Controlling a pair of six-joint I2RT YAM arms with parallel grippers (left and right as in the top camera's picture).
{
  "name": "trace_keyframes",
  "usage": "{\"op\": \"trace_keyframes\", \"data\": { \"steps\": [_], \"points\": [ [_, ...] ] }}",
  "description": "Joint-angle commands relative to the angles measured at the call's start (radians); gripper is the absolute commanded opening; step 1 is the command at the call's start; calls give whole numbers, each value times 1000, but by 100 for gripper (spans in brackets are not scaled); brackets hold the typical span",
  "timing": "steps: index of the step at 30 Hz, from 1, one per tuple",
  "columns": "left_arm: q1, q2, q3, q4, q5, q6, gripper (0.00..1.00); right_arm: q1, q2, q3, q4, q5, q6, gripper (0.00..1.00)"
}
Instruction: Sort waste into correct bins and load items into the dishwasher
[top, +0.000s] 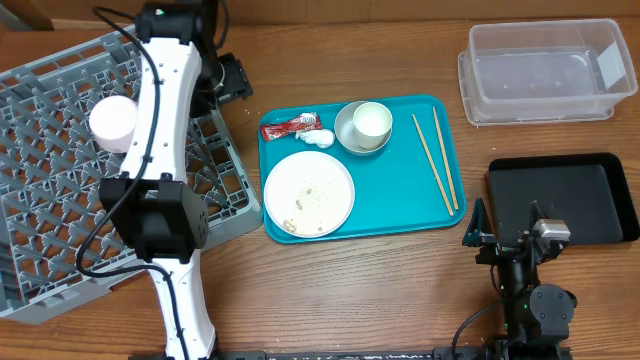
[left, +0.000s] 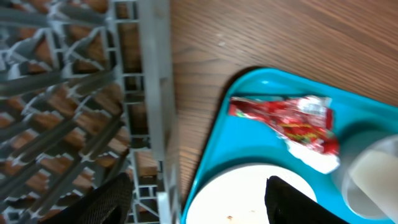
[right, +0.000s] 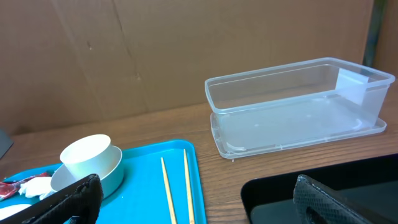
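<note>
1. The left arm (top: 165, 120) stretches long from its base at the near edge toward the far side, with the wrist bent over to the right at the top.
2. The left end effector (left: 199, 202) has its dark fingers (left: 115, 199) spread apart, gripping nothing.
3. The right arm (top: 530, 300) sits folded low and compact at the near right.
4. The right end effector (right: 199, 202) points level and away, spread wide.

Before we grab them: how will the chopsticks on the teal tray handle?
Probably stiff and light: the chopsticks are thin, straight wooden sticks. They lie flat on the tray with a gap between them, so one pinch may catch only one. Being slim, they could roll or skid on the smooth surface.
</note>
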Motion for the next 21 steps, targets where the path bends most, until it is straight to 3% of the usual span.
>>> {"op": "trace_keyframes", "data": {
  "steps": [1, 13, 19, 21],
  "points": [
    [-8, 21, -28, 2, -94, -90, 70, -3, -11, -11, 6, -2, 4, 100],
    [-10, 24, -241, 146, -30, -96, 48, -3, -11, -11, 6, -2, 4, 100],
    [-10, 24, -286, 185, -20, -96, 24, -3, -11, -11, 6, -2, 4, 100],
    [-10, 24, -286, 183, -20, -96, 21, -3, -11, -11, 6, -2, 4, 100]
  ]
}}
